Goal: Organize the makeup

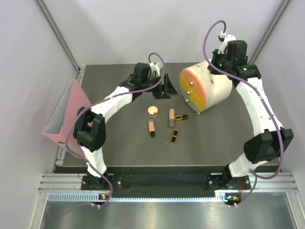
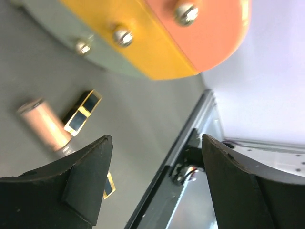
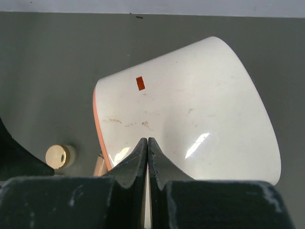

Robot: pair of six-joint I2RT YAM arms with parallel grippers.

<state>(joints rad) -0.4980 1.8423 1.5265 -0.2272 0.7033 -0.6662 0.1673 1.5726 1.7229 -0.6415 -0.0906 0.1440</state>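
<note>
In the left wrist view, one black-and-gold case [image 2: 108, 186] is half hidden behind a finger [image 2: 81, 191], and a peach tube [image 2: 45, 126] is blurred. In the right wrist view, a tube shows only as a sliver [image 3: 100, 166] beside the cream box [image 3: 190, 109]. The top view shows five items at frame centre on the bench [image 1: 119, 152]: one round compact [image 1: 153, 111], two tubes [image 1: 171, 118] [image 1: 151, 129] and two cases [image 1: 181, 117] [image 1: 175, 137]. The left jaws are spread. The right jaws are pressed together over the box, upper right.
</note>
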